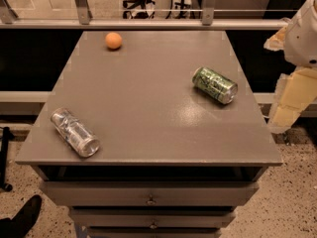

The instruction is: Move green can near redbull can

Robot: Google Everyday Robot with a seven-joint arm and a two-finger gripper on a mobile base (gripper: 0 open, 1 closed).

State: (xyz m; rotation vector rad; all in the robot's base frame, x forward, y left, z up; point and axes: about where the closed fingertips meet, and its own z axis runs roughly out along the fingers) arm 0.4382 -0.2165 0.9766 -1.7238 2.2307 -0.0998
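claw point(286, 105) at right edge, green can point(214, 85) lying

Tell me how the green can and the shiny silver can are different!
The green can is mottled green; the redbull can is silvery and slightly longer. The green can lies at the right, near the gripper that is beyond the table; the redbull can lies front left. Both lie on their sides.
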